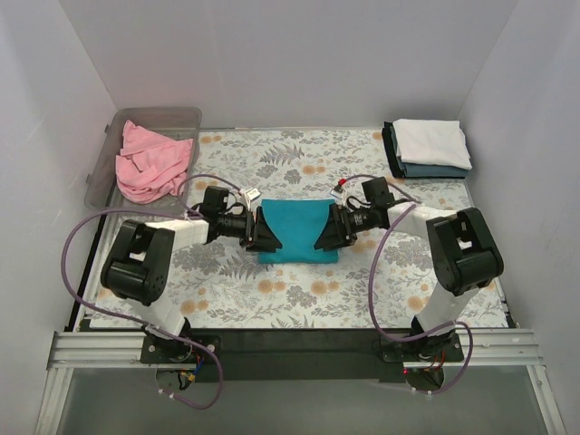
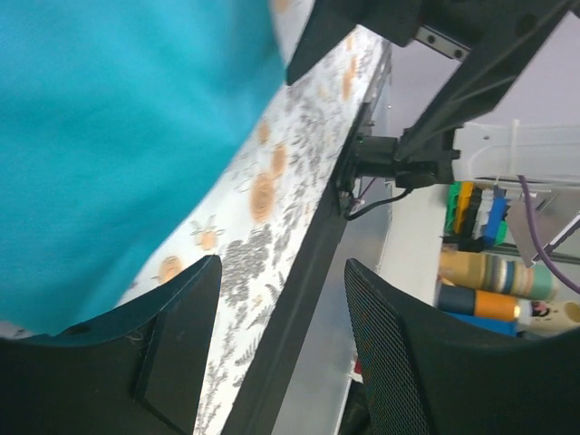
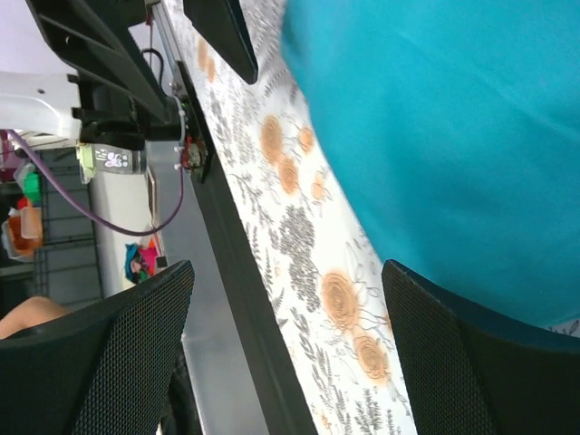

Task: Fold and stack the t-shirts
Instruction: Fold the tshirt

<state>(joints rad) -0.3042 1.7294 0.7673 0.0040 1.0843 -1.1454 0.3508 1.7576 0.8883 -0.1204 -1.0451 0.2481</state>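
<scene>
A teal t-shirt [image 1: 297,232] lies folded into a rectangle on the middle of the floral table cloth. My left gripper [image 1: 268,236] is at its left edge and my right gripper [image 1: 324,234] is at its right edge, facing each other. In the left wrist view the teal shirt [image 2: 118,136] fills the upper left, and the left gripper [image 2: 281,304] is open with nothing between its jaws. In the right wrist view the teal shirt [image 3: 453,136] fills the upper right, and the right gripper [image 3: 288,313] is open and empty. A pink t-shirt [image 1: 152,163] lies crumpled. A white t-shirt [image 1: 432,141] sits folded on a dark grey-blue one [image 1: 439,170].
The pink shirt lies in a clear plastic bin [image 1: 109,149] at the back left. The white and grey-blue stack is at the back right corner. White walls close the left, back and right sides. A black strip and metal rail [image 1: 299,343] run along the near edge.
</scene>
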